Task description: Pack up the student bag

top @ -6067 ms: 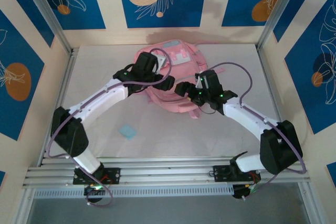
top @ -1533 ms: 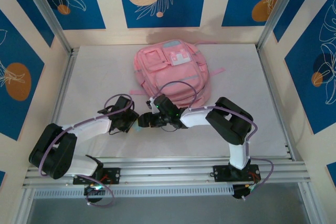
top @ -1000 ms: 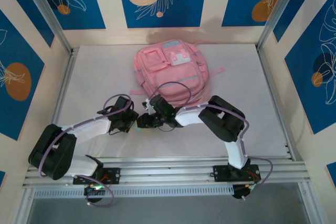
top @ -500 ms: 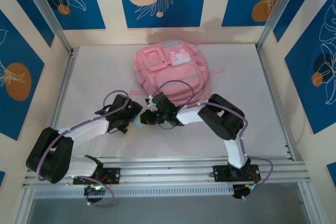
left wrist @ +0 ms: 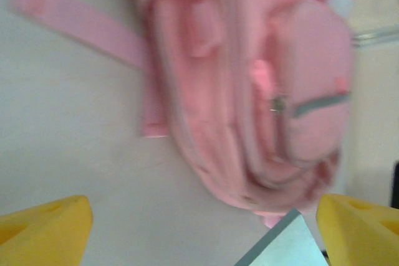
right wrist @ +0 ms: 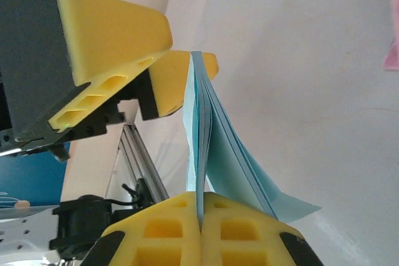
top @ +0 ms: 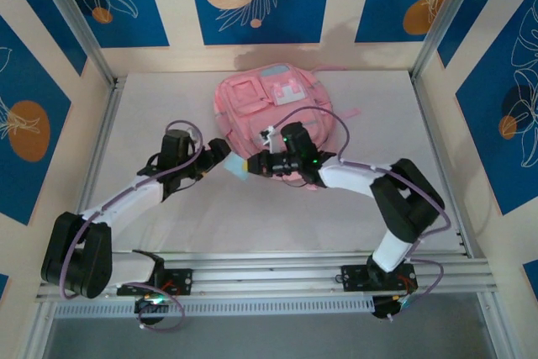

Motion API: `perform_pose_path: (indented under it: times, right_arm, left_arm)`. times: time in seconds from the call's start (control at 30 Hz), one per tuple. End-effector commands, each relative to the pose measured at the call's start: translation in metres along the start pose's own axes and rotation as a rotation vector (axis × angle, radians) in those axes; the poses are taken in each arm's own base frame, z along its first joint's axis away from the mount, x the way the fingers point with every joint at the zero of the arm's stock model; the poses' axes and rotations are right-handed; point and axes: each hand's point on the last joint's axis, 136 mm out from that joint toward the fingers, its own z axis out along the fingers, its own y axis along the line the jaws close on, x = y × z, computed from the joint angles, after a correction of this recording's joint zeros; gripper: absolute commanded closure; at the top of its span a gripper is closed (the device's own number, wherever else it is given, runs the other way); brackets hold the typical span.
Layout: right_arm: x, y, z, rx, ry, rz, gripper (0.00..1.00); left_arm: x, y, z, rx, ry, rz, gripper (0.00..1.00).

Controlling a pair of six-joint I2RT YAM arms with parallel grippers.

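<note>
- While the right pincer (top: 254, 165) sits clamped on a thin light-blue booklet (top: 238, 168), just below centre in the overhead view, nothing looks packed yet.
- Its wrist camera backs that up: the pages are pinched edge-on between the yellow fingers (right wrist: 156, 228) at the bottom of the frame, and the free end fans out over the bench (top: 378, 149).
- The left pincer (top: 220, 155) hovers right beside it, jaws wide apart and holding nothing. A corner of the booklet pokes in at the lower edge of its own camera, between the two pads.
- And the student bag (top: 271, 105)? It's lying flat on the bench at upper centre of the overhead frame, front pockets up, just beyond both pincers.
- Is the main compartment unzipped? I cannot tell. The left wrist view of the bag is blurred, and no gap shows from above.
- My read: the pick-up is done and the booklet is at the bag's near edge. Finding or making an opening and slipping it inside is all yet to come.
</note>
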Motion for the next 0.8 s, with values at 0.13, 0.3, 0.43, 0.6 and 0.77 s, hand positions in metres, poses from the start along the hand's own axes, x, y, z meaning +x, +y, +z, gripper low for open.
perform_pose_path:
  times: [0.13,0.3,0.43,0.6,0.77]
  right_arm:
    - [-0.006,0.0,-0.073,0.117,-0.035,0.012,1.0]
    - [-0.021,-0.029,-0.14,0.278,-0.18,0.12,1.0]
    - [-0.029,-0.051,-0.189,0.334,-0.302,0.212,1.0]
    - [-0.026,-0.076,-0.238,0.354,-0.425,0.319,1.0]
    - [-0.015,-0.089,-0.268,0.351,-0.506,0.385,1.0]
  left_arm:
    - [-0.016,-0.089,0.007,0.26,0.089,0.311,0.21]
    - [-0.001,-0.115,0.037,0.189,0.17,0.592,0.23]
    - [0.018,-0.134,0.065,0.164,0.24,0.792,0.23]
    - [0.046,-0.142,0.104,0.115,0.364,1.035,0.25]
    - [0.059,-0.133,0.136,0.021,0.436,1.217,0.27]
